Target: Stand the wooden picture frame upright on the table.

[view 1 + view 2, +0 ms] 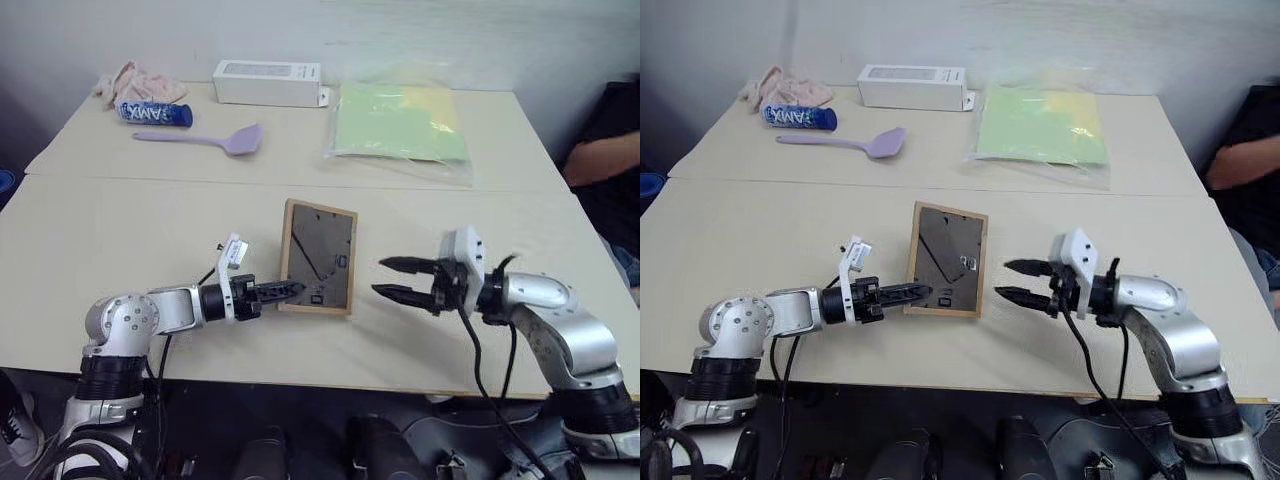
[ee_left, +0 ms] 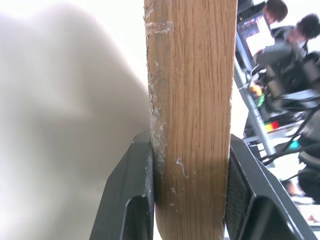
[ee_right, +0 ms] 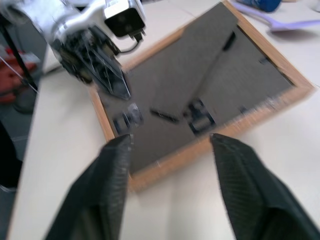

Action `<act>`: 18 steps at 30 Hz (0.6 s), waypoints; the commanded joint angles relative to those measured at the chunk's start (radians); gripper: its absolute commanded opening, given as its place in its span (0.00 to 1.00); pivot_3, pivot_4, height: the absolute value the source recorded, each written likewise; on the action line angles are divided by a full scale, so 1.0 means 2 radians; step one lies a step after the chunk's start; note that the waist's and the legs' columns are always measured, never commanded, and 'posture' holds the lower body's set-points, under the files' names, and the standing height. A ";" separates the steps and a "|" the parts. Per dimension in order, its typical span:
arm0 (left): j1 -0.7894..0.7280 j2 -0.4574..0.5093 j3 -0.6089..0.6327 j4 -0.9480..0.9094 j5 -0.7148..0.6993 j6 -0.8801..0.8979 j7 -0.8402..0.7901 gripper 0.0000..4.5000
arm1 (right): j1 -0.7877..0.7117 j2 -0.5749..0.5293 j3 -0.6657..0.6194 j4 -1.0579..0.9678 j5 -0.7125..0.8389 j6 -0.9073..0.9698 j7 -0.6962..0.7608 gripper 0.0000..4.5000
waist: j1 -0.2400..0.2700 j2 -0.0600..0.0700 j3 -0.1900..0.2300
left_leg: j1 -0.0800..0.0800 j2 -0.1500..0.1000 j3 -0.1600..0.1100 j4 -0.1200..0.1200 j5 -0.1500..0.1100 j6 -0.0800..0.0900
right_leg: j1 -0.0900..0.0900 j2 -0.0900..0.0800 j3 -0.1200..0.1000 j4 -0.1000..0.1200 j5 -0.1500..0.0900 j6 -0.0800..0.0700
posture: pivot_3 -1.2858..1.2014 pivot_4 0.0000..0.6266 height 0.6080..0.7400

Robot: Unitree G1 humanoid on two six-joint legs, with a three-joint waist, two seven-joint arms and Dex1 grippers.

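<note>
My left gripper (image 1: 292,291): clamped on the wooden picture frame's (image 1: 318,256) near-left edge, back facing me.
My right gripper (image 1: 392,279): fingers apart, empty, right of frame.
Table (image 1: 120,230): beneath.

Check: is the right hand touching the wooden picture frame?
Apart. The left eye view shows bare table between the open right hand and the wooden picture frame.

Grained wooden picture frame (image 1: 318,258), matt back
</note>
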 commanded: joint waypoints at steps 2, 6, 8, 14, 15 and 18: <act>0.004 0.004 -0.020 -0.029 0.036 -0.036 -0.036 0.28 | -0.042 0.023 0.021 0.001 0.015 0.039 -0.024 0.93 | 0.001 0.000 0.000 | -0.001 0.000 0.000 0.000 0.000 0.000 | -0.001 0.000 0.000 0.000 0.000 0.000 | 0.52 0.24 1.00; 0.007 0.006 -0.029 -0.037 0.052 -0.049 -0.056 0.28 | -0.077 0.053 0.045 0.029 0.003 0.047 -0.043 0.93 | 0.004 0.000 0.000 | -0.002 0.000 0.000 0.000 0.000 0.001 | -0.001 0.000 0.000 0.000 0.000 0.000 | 0.52 0.24 1.00; 0.009 0.006 -0.030 -0.042 0.058 -0.053 -0.063 0.28 | -0.090 0.066 0.053 0.041 -0.001 0.045 -0.047 0.93 | 0.004 0.000 0.000 | -0.002 0.000 0.000 0.000 0.000 0.001 | -0.001 0.000 0.000 0.000 0.000 0.000 | 0.52 0.24 1.00; 0.017 0.006 -0.027 -0.049 0.069 -0.057 -0.071 0.28 | -0.105 0.081 0.067 0.044 0.001 0.042 -0.036 0.93 | 0.005 0.000 0.000 | -0.002 0.000 0.000 0.000 -0.001 0.001 | -0.001 0.000 0.000 0.000 0.000 0.000 | 0.52 0.24 1.00; 0.018 0.005 -0.026 -0.049 0.070 -0.056 -0.071 0.28 | -0.105 0.082 0.067 0.042 0.003 0.043 -0.034 0.93 | 0.005 0.000 0.000 | -0.002 0.000 0.000 0.000 -0.001 0.001 | -0.001 0.000 0.000 0.000 0.000 0.000 | 0.52 0.24 1.00; 0.016 0.002 -0.014 -0.039 0.059 -0.041 -0.067 0.28 | -0.093 0.067 0.063 0.012 0.022 0.036 0.002 0.93 | 0.005 0.000 0.000 | -0.002 0.000 0.000 0.000 -0.001 0.002 | -0.001 0.000 0.000 0.000 0.000 0.000 | 0.52 0.24 1.00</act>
